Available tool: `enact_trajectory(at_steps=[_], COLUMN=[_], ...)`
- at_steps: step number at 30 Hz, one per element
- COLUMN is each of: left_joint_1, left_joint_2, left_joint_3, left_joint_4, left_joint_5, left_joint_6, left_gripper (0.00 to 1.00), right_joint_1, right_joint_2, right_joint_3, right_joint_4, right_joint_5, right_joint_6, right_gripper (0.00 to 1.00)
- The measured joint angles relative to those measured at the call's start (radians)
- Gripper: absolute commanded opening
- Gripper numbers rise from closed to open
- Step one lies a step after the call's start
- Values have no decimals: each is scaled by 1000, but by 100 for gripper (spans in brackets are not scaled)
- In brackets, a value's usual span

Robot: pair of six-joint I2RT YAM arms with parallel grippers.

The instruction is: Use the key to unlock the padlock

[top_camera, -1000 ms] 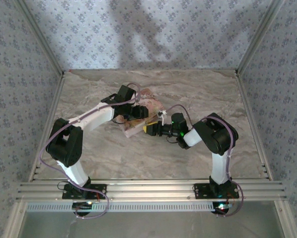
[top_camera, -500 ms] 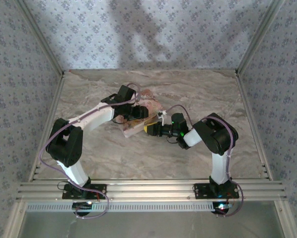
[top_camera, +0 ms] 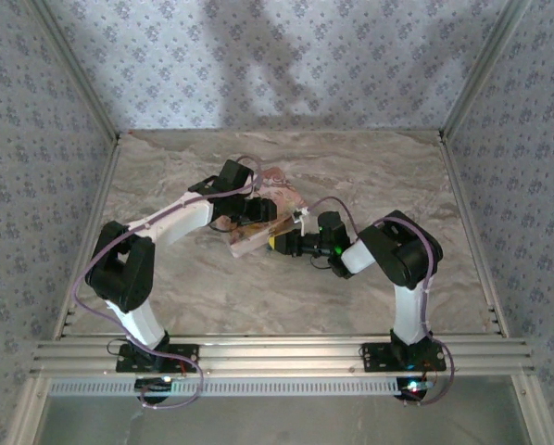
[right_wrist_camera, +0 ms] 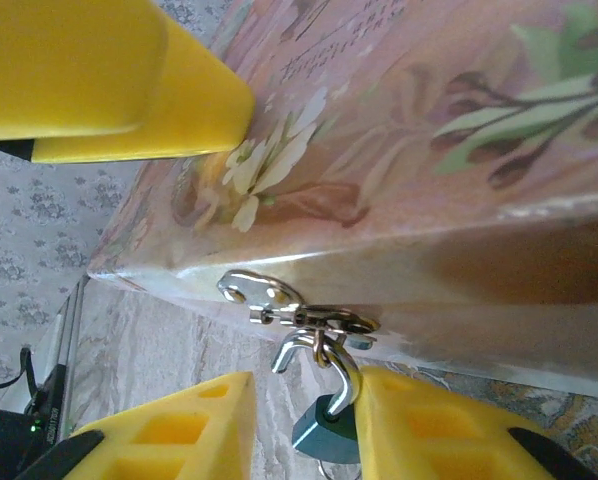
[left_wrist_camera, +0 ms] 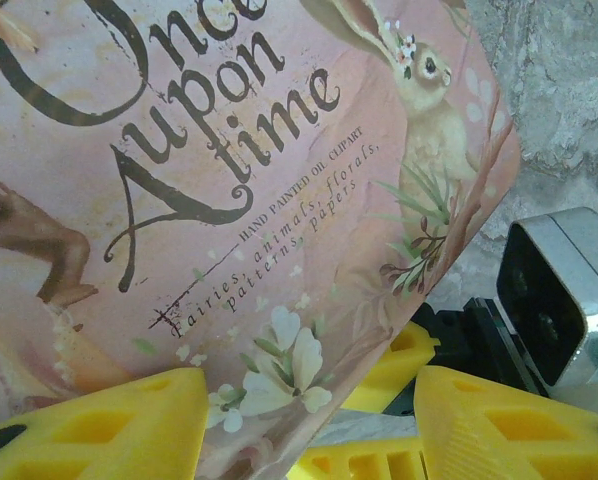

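Two arms of mine reach in from the near edge of the table (top_camera: 258,297) and meet at its middle, over a flat pink box (left_wrist_camera: 229,200).

My left arm (top_camera: 180,218) rises from its base, folds sharply at the elbow on the left, and runs its white forearm up and to the right to the box. My left claw (left_wrist_camera: 304,400) hangs close over the illustrated lid, which reads "Once upon a time" beside a painted rabbit. One yellow finger overlaps the lid's near corner and the other sits just past the box's edge. I cannot tell whether this claw grips the box or only rests against it.

My right arm (top_camera: 402,255) stands up from its base, bends at the elbow on the right, and stretches its forearm leftward, low and nearly level, to the box's near side. My right claw (right_wrist_camera: 307,385) is unclenched, its two yellow fingers set either side of the padlock (right_wrist_camera: 324,432). The padlock hangs by its silver shackle from the metal clasp (right_wrist_camera: 279,300) on the box's side wall. One finger is touching or just beside the shackle, and a gap shows at the other. The lock's tiny body looks teal in the right wrist view.
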Motion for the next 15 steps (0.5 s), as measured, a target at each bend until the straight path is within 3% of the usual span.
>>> enact_trajectory(at_steps=[8,15], left_joint_1=[0,0], left_joint_2=[0,0], left_joint_3=[0,-2], left_joint_4=[0,3], left_joint_5=[0,0], left_joint_6=[-3,-3], left_gripper=[58,58], right_joint_1=[-1,-2], right_joint_2=[14,30], right_joint_3=[14,21], right_joint_4=[-6,-7], right_joint_5=[6,18], right_joint_6=[1,11], right_gripper=[25,13])
